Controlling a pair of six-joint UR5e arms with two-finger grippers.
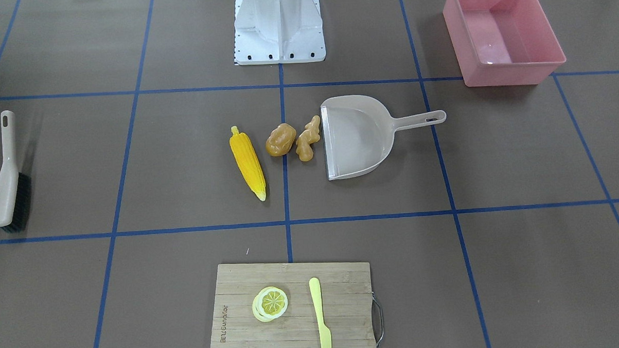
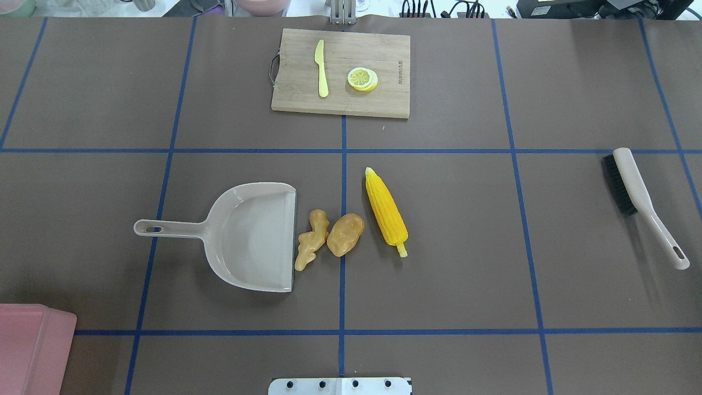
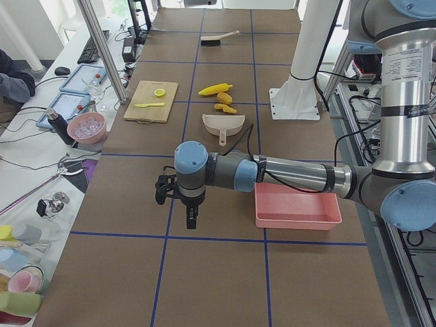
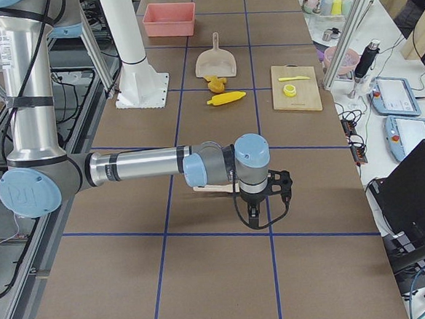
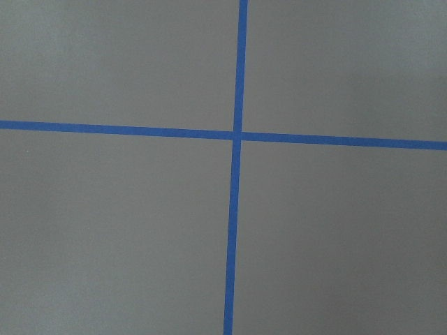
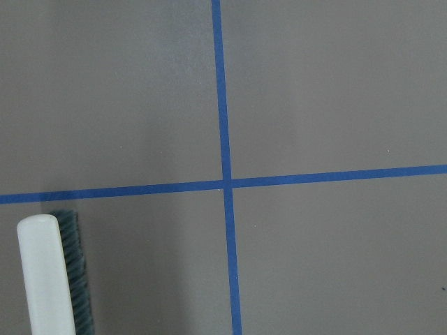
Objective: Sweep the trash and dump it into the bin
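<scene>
The trash lies mid-table in a row: a yellow corn cob, an orange-brown potato lump and a tan ginger root right at the mouth of the beige dustpan. The pink bin stands empty beside the robot base on the robot's left. My left gripper hovers over bare table beyond the bin, seen only from the side. My right gripper hovers at the other table end beyond the brush. I cannot tell whether either is open.
The beige brush with black bristles lies at the robot's far right. A wooden cutting board with a lemon slice and a pale yellow knife sits at the far edge. Blue tape lines grid the brown table.
</scene>
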